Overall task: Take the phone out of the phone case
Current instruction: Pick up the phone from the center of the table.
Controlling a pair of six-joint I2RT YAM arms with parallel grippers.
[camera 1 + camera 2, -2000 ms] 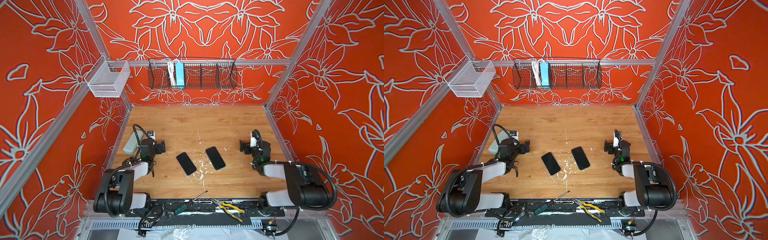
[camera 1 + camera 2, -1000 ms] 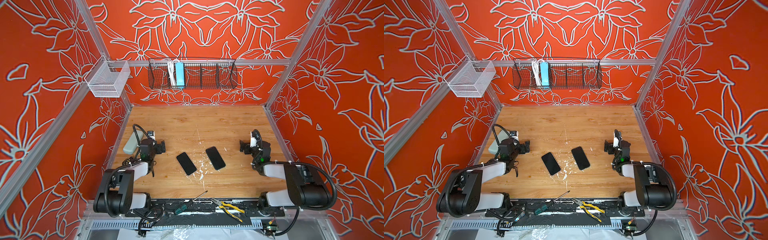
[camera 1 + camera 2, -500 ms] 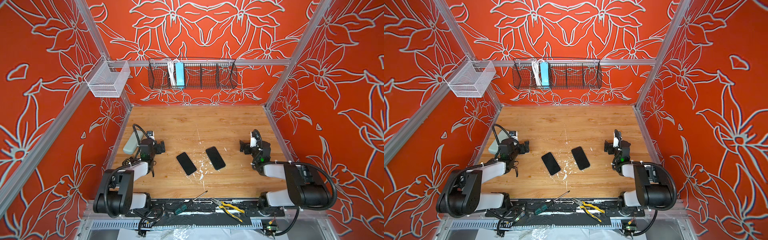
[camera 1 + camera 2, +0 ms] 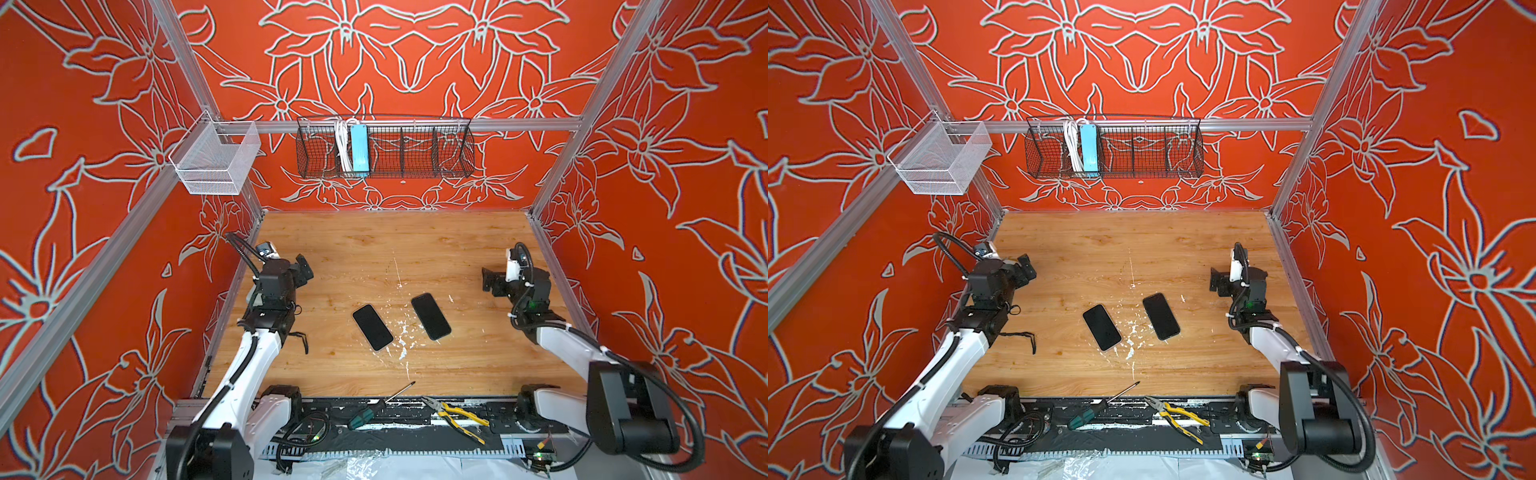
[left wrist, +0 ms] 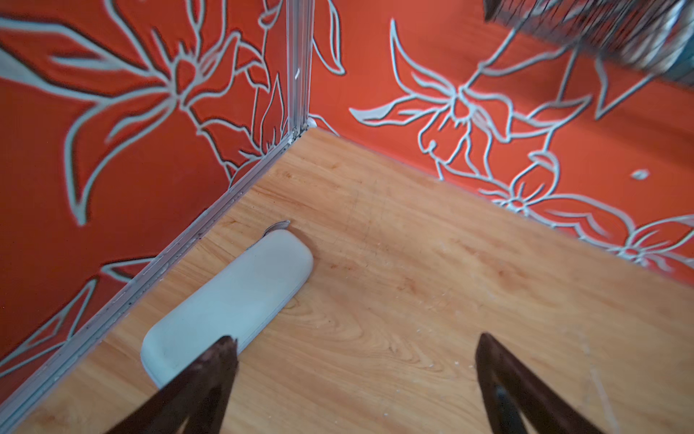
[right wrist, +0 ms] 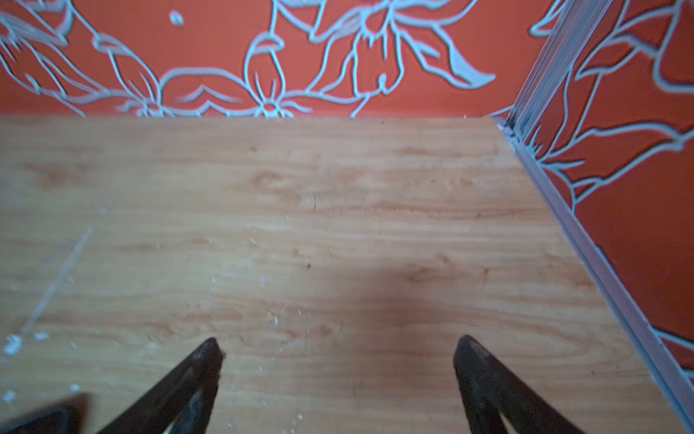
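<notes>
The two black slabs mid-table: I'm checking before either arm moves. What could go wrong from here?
The left slab and right slab look alike from above; which holds the phone I cannot tell, so the wrong one might be picked.
Both lie flat on the table, so jaws may slip off.
The left gripper hovers by a pale pouch, which could get bumped.

Walls [image 4: 104,124]: orange-red, with large flower outlines in pale grey.
Worktop [image 4: 374,249]: light honey wood grain, with white flecks near the middle.
Left slab [image 4: 372,327] and right slab [image 4: 431,316]: glossy black.
Pouch [image 5: 229,300]: plain pale grey-green.
Wire basket [image 4: 415,145]: black.
Mesh basket [image 4: 208,166]: white.
Power strip [image 4: 358,147]: light blue, with a white cable [image 4: 341,145].
Screwdriver [image 4: 361,417]: green and black handle.
Pliers [image 4: 461,417]: yellow handles.
Left arm [image 4: 249,365] and right arm [image 4: 569,345]: white links, black joints.
Left end effector [image 5: 355,345] and right end effector [image 6: 338,347]: dark brown to black.
</notes>
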